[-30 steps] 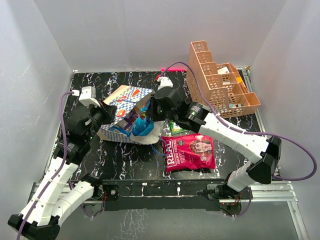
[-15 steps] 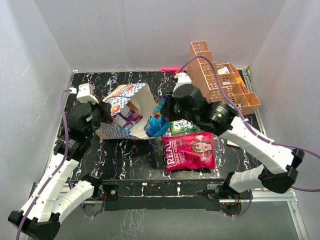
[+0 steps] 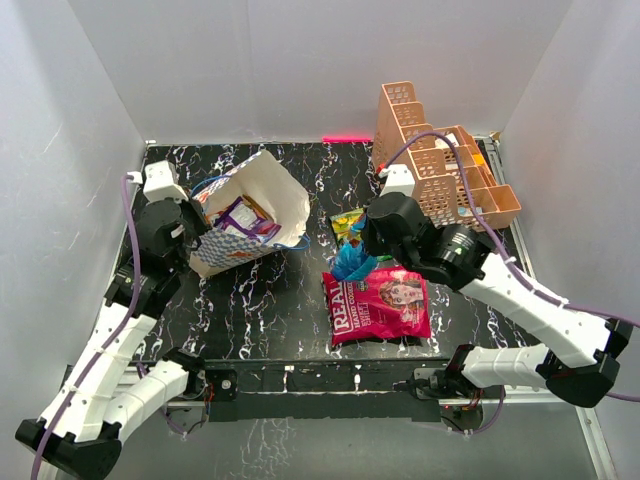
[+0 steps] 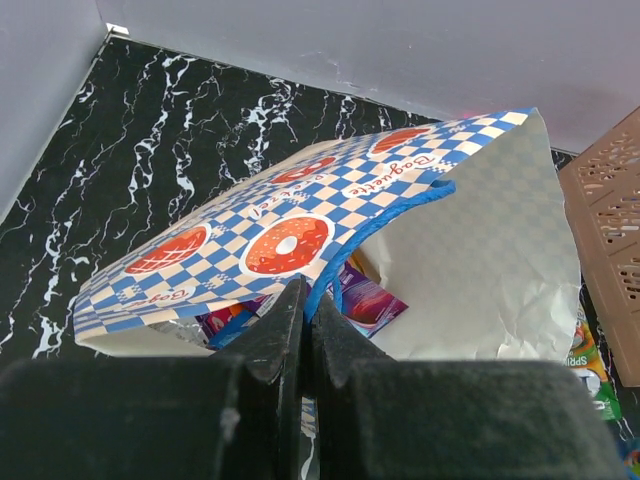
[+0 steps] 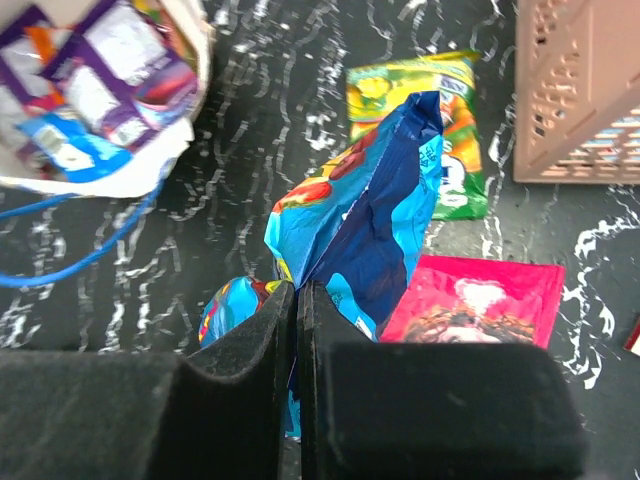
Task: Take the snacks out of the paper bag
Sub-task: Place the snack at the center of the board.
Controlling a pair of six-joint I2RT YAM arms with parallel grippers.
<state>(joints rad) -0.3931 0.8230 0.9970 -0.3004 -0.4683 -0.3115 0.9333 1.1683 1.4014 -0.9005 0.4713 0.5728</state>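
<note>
Snacks are split between the desk and the bag. A blue packet (image 3: 352, 262) is pinched at one end in the right gripper (image 5: 297, 290), whose jaws are pressed tight together on the foil. It is outside the bag, over the middle of the black marbled desk (image 3: 260, 300). Whether its lower end touches the surface is not clear.

A yellow-green packet (image 3: 347, 222) lies flat just behind it. The large red bag (image 3: 380, 305) marked "REAL" lies flat just in front of it.

The paper bag (image 3: 280, 195) stands upright on the left of the desk, well apart from the blue packet. Its white-lined mouth gapes upward. Purple packets (image 3: 240, 215) show inside it, and the right wrist view shows a pale blue packet (image 5: 65, 145) beside them.

The left gripper (image 4: 305, 290) has its jaws closed with no gap on the bag's blue cord handle (image 4: 390, 215).

An orange lattice rack (image 3: 440, 170) stands at the far right corner, near the right arm.
</note>
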